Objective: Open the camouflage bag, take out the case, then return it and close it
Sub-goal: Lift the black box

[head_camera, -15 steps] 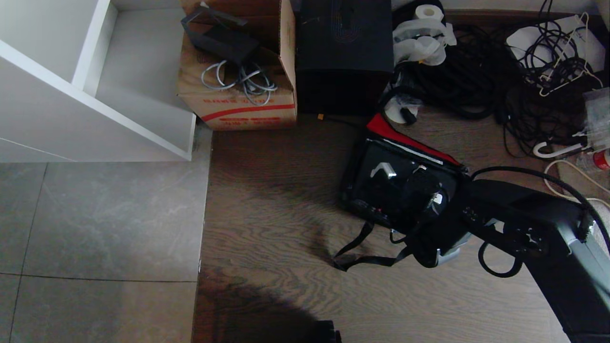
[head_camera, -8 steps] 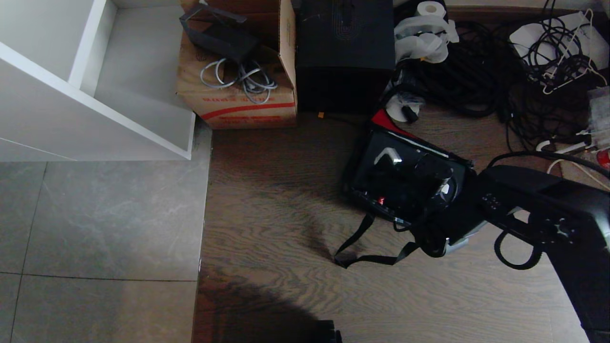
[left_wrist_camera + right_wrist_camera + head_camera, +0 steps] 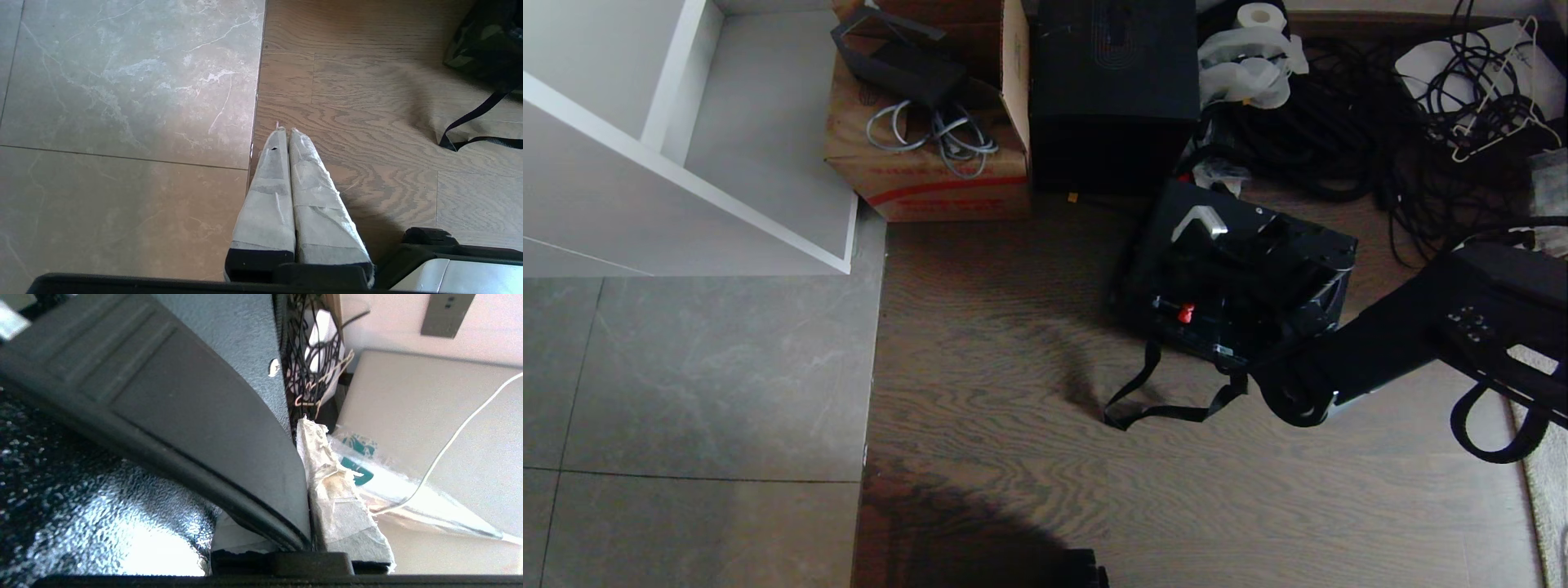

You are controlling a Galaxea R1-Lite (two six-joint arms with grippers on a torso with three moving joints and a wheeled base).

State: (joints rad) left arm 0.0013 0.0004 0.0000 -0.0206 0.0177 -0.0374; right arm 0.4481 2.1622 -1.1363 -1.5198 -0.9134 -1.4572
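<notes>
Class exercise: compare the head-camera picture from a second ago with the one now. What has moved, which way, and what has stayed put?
The case has come up out of the camouflage bag, now covering the red lid panel seen earlier. The right gripper stays clamped on the case's handle, and the right arm has swung up and back. The cardboard carton, tall black box and parked left gripper are unchanged.

The right pincer (image 3: 302,522) has lifted the case (image 3: 1241,278) (now tilted) from the bag.

**Floor and what lies on it**

A wood-grain floor (image 3: 1013,343) is met by grey tiles (image 3: 686,384) on the left. On the wood are seen the camouflage bag (image 3: 482,45), a cardboard carton (image 3: 923,175), a tall black box (image 3: 1111,82) and what appear to be tangled cables (image 3: 1339,139).
</notes>
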